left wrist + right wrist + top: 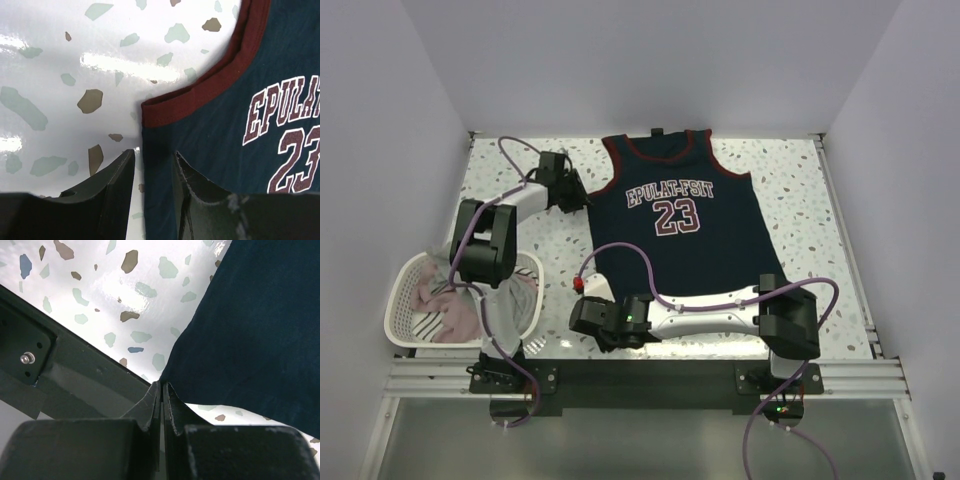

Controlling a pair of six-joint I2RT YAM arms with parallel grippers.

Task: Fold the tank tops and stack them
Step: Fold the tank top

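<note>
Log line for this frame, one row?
navy jersey: flat on table | left gripper: open astride side edge | right gripper: shut on hem corner

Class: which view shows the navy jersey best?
Top external: the navy jersey lies spread flat, nearly whole, with its number 23. Left wrist shows only an armhole edge and partial lettering; right wrist only a plain bottom corner.
</note>
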